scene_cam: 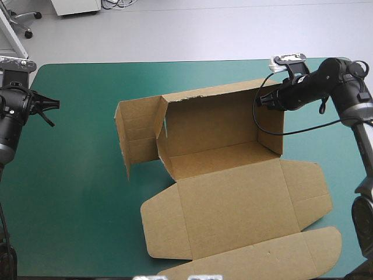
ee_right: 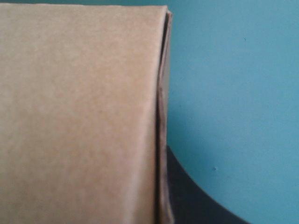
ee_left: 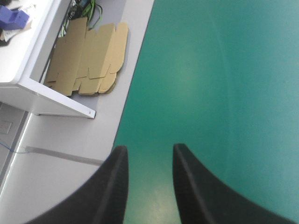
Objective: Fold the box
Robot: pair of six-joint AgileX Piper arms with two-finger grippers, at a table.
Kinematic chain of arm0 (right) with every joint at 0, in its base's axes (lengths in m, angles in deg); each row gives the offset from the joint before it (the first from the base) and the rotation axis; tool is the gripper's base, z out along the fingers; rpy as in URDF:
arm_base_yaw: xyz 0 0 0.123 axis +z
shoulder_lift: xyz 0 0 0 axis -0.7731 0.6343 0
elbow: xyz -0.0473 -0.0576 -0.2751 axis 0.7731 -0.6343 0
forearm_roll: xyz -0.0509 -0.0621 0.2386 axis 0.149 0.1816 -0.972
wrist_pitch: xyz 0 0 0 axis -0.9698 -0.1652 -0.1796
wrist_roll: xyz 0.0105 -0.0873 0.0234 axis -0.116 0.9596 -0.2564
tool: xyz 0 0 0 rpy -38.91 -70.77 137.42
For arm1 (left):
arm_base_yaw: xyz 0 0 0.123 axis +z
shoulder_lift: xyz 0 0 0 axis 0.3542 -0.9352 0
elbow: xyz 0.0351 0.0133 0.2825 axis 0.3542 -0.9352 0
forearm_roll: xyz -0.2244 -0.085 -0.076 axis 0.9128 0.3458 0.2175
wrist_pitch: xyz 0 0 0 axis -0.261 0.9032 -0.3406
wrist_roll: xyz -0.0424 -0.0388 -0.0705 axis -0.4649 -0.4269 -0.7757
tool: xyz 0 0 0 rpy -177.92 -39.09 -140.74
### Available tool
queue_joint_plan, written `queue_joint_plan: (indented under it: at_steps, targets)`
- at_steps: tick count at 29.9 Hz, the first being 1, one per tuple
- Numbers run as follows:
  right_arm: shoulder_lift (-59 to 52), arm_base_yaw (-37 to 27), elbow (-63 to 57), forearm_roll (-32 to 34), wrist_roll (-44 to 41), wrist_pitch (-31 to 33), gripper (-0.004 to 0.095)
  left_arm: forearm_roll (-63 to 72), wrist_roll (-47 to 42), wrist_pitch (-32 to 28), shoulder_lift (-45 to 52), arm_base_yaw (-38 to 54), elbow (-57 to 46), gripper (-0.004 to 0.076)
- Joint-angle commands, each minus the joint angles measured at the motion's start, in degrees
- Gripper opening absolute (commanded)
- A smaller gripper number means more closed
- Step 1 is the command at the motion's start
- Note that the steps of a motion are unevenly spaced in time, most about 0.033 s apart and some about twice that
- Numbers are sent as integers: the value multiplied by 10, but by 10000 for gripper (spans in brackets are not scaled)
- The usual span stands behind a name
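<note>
Plainly, the walls are going up. The box [scene_cam: 210, 153] sits mid-bench [scene_cam: 76, 204], a little to the right. Its back wall [scene_cam: 210, 116] and right wall [scene_cam: 270, 125] stand. The left wall [scene_cam: 137, 137] is up but swung outward, untucked, and the lid [scene_cam: 239, 201] lies flat toward the near edge. The next move, I judge, calls for swinging the left wall square to the back wall and tucking it while the right wall is held upright. That falls to the left arm [scene_cam: 14, 116], now well apart from the box.

The right jaws, on the right arm [scene_cam: 303, 87], are closed on the right wall's far top corner. The right wrist view shows board filling the gap, with one black finger [ee_right: 187, 196] against its outer face and the other hidden behind it. The left jaws stand partly open, holding nothing, over the bench's left edge. Spare board [ee_left: 86, 58] lies on the floor beyond.
</note>
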Motion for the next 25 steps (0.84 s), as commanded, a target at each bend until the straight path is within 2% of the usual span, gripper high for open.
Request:
queue_joint_plan:
  at_steps: [1,4,14,21,23,25]
  targets:
    - [9,-2,58,6,-29,42,-32,18,10,-20,6,11,-3,233]
    - [38,-2,84,8,-38,76,-32,42,17,-20,-3,24,-29,233]
    - [107,-1,117,12,-64,75,-32,150,71,-22,-33,42,-77,233]
    - [115,-1,117,14,-63,13,-29,171,83,-17,-34,42,-77,233]
    - [116,0,117,12,-50,8,2,171,87,-13,-34,42,-77,233]
    - [117,0,117,12,-38,5,88,172,87,-13,-34,42,-77,233]
